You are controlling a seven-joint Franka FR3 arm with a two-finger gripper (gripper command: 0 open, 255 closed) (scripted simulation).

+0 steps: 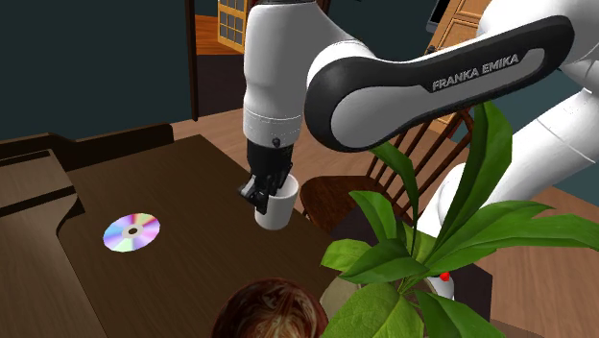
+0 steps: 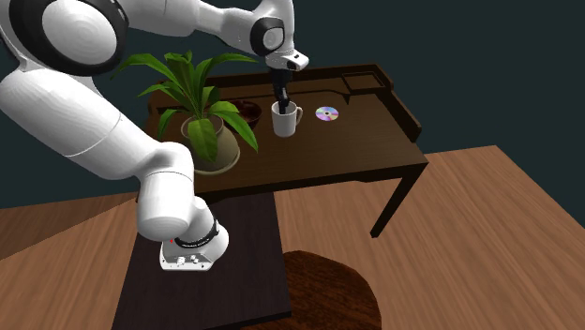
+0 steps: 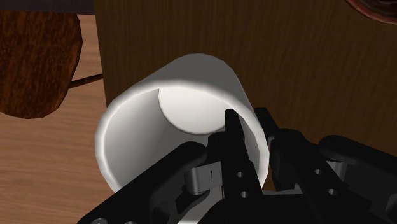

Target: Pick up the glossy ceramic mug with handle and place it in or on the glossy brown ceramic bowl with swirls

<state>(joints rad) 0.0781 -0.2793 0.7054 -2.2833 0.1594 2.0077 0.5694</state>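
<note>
1. We see the gripper (image 3: 249,127) with its fingers (image 3: 232,137) clamped on the mug (image 1: 275,206)'s wall, one inside and one outside.
2. The white mug is at the table (image 1: 192,192)'s edge by the chair (image 1: 336,197), between the CD (image 1: 131,231) and the plant (image 2: 202,103). We cannot tell whether its base is clear of the table.
3. The bowl (image 1: 269,307) sits well in from the table's edge beside the plant, and leaves hang near it.
4. We judge the grip to be the main risk: a pinch on one side of a glossy wall could let the mug swing or slip on the way.
5. The leaves could brush the mug off line.
6. Carried too low, the mug could strike the bowl's rim and shove it. Let go too high, it could topple out.
</note>
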